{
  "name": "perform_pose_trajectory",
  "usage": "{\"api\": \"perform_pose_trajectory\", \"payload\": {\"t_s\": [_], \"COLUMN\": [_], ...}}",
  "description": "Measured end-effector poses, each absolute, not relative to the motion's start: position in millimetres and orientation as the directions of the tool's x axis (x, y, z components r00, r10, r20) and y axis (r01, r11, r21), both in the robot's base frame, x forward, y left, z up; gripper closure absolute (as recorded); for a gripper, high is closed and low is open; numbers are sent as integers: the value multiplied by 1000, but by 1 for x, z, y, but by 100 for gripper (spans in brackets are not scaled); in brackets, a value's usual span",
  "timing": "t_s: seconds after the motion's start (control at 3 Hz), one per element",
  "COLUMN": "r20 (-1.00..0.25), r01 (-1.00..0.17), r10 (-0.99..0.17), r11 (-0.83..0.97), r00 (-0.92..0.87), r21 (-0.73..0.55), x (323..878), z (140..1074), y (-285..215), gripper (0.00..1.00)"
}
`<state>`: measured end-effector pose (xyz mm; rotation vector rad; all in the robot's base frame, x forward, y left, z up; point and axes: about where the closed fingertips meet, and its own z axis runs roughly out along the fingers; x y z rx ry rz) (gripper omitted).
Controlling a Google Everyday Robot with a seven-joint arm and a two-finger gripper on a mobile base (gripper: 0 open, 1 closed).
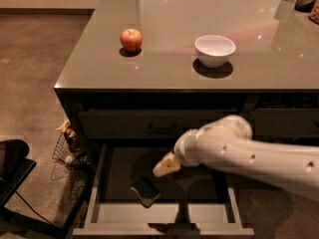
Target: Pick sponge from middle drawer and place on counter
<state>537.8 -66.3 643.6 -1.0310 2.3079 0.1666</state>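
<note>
The sponge (145, 191), dark green on top with a yellowish edge, lies flat on the floor of the open middle drawer (97, 184), left of centre and near the front. My gripper (166, 166) hangs over the drawer at the end of the white arm, a little above and to the right of the sponge and not touching it. The glossy grey-brown counter (169, 19) spans the top of the view above the drawer.
A red apple (131, 40) and a white bowl (215, 50) stand on the counter near its front edge. A closed drawer front with a dark bar handle (162, 129) sits above the open drawer. A wire basket (70, 146) and a black object (12, 166) stand on the floor at left.
</note>
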Motion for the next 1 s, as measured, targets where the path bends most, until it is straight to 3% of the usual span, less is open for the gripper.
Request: {"api": "perform_pose_trajectory", "payload": {"t_s": [0.33, 1.0], "r20": [-575, -673], "r01": [-738, -781], "r10": [-634, -578], "r11": [671, 624], "r00": [-518, -461], "r21": [-75, -1], "x": [514, 545], "z": [574, 481], "y": [-47, -20], "gripper": [0, 0]}}
